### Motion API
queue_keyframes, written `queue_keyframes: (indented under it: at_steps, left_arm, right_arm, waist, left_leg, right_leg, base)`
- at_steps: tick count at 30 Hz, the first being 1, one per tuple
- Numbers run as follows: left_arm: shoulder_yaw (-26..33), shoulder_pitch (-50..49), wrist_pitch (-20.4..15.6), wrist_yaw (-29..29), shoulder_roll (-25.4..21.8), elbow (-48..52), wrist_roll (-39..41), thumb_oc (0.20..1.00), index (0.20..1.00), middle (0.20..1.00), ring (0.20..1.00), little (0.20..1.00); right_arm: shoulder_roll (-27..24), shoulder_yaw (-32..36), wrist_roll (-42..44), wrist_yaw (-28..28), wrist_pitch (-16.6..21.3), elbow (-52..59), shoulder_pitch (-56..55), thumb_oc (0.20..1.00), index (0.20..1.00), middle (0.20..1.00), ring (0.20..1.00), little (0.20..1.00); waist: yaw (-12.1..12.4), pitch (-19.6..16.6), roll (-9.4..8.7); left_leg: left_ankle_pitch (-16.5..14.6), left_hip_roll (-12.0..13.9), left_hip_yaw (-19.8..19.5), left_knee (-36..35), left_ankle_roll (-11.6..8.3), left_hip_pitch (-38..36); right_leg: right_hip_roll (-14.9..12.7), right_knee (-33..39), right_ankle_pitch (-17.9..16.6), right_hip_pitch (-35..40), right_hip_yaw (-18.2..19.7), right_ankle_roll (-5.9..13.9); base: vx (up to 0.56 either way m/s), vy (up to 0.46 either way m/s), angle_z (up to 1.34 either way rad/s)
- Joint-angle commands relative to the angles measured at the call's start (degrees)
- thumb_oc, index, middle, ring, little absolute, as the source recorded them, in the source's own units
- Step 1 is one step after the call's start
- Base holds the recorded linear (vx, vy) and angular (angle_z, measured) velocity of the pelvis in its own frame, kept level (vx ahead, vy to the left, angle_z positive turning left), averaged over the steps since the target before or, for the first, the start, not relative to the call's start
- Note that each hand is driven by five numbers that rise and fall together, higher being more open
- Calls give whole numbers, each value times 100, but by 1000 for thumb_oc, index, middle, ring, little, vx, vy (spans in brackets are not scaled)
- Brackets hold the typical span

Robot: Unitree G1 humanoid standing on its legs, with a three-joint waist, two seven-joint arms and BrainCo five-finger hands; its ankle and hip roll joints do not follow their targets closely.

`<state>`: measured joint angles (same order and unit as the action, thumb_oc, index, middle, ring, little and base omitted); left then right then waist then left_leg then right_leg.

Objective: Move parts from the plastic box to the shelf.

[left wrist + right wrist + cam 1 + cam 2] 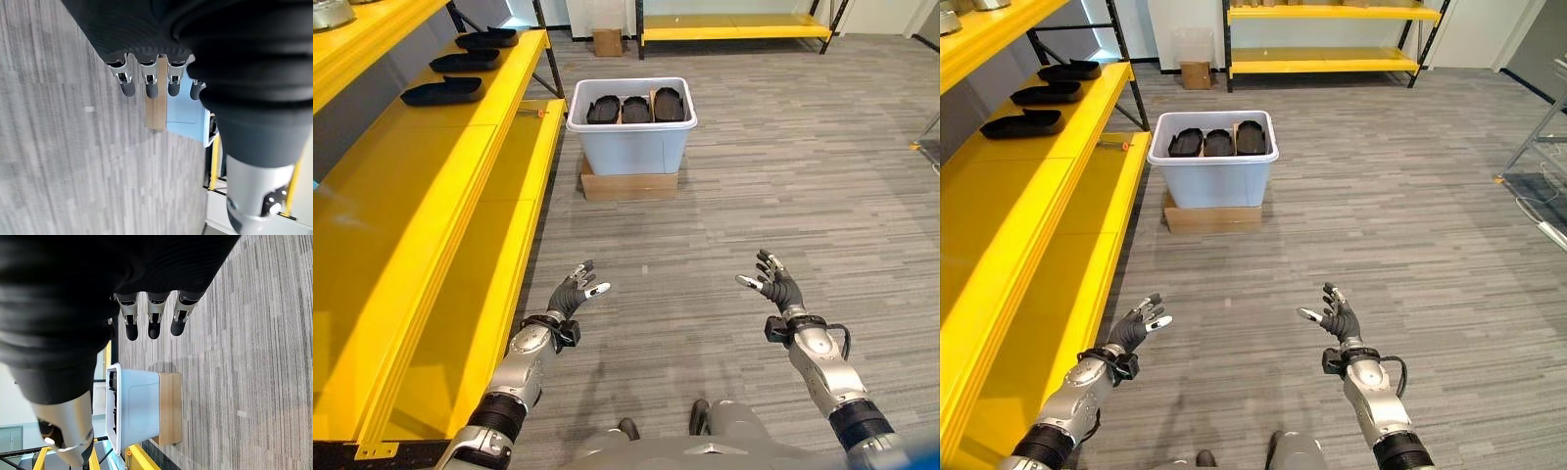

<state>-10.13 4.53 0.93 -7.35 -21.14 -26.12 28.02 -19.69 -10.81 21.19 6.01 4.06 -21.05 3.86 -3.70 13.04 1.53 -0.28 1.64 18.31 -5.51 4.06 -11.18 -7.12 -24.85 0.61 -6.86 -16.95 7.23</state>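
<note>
The box walls are hiding the lower halves of the black parts. The picture's edge is cutting off the metal thing on the top shelf.

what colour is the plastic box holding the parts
Pale blue-grey plastic box with black parts inside; clearest in the right eye view.

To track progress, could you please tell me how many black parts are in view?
6: three in the plastic box, side by side; three on the yellow shelf. More may lie hidden underneath.
</note>
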Motion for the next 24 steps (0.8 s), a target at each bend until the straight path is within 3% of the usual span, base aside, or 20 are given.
queue_keyframes:
  at_steps: [1,5,6,9,11,17,21,23,24]
  left_arm:
    - [-135,186,-84,27,-80,49,-1,1000,1000,1000,1000,1000]
    - [-132,131,-7,22,-63,119,-76,1000,1000,1000,1000,1000]
    - [-178,80,43,26,-77,184,-93,1000,1000,1000,1000,1000]
    - [-241,-46,-26,-29,-94,221,-124,1000,1000,1000,1000,1000]
    - [-303,-143,-99,-64,-92,243,-153,1000,1000,1000,1000,1000]
    - [-492,-132,-297,-124,22,251,-96,1000,1000,1000,1000,1000]
    - [-530,-137,-270,-64,17,503,-6,1000,1000,1000,1000,1000]
    - [-503,-164,-306,42,51,557,127,1000,1000,1000,1000,1000]
    - [-499,-174,-308,60,61,562,131,1000,1000,1000,1000,1000]
  right_arm:
    - [-8,-18,-20,59,390,278,166,1000,1000,1000,1000,1000]
    - [12,56,-57,58,418,293,69,1000,1000,1000,1000,1000]
    - [29,75,-137,122,517,264,23,1000,1000,1000,1000,1000]
    - [60,154,-217,222,584,290,-38,1000,1000,1000,1000,1000]
    - [75,228,-345,448,620,360,-120,1000,1000,1000,1000,1000]
    - [56,316,-301,838,716,510,-276,1000,1000,1000,1000,1000]
    - [-41,221,-514,1061,732,413,-108,1000,1000,1000,1000,1000]
    - [-170,166,-437,1030,730,343,14,1000,1000,1000,1000,1000]
    - [-184,169,-442,1015,721,344,15,1000,1000,1000,1000,1000]
  waist:
    - [-34,-112,-91]
    - [-80,-68,-163]
    - [-91,-22,-190]
    - [-104,45,-225]
    - [-142,47,-237]
    - [-346,-81,-315]
    - [-338,-144,-279]
    - [-340,-233,-229]
    - [-346,-235,-221]
  left_leg:
    - [-567,-336,-311,51,0,42]
    - [-705,-374,-415,51,-61,-139]
    - [-748,-363,-475,51,-91,-227]
    - [-808,-359,-498,51,-67,-314]
    - [-860,-351,-519,51,-52,-368]
    - [-1019,-430,-546,177,37,-467]
    - [-1111,-381,-497,473,31,-409]
    - [-1211,-318,-483,708,-4,-406]
    - [-1249,-312,-486,755,-4,-425]
  right_leg:
    - [-82,-480,-269,-29,-112,269]
    - [-91,511,-419,51,-51,340]
    - [-201,1238,-703,6,-6,385]
    - [-438,1682,-1208,-212,121,483]
    - [-486,1798,-1305,-311,265,539]
    - [-339,1968,-1260,-133,744,486]
    - [-108,1685,-803,-115,657,312]
    - [123,1480,-390,-60,607,66]
    - [150,1468,-340,-25,597,39]
  base:
    - [117,-6,-2]
    - [221,-69,10]
    - [235,-121,10]
    - [227,-124,19]
    - [307,-104,19]
    - [345,-126,48]
    - [303,-127,11]
    - [433,-178,4]
    - [371,-164,-1]
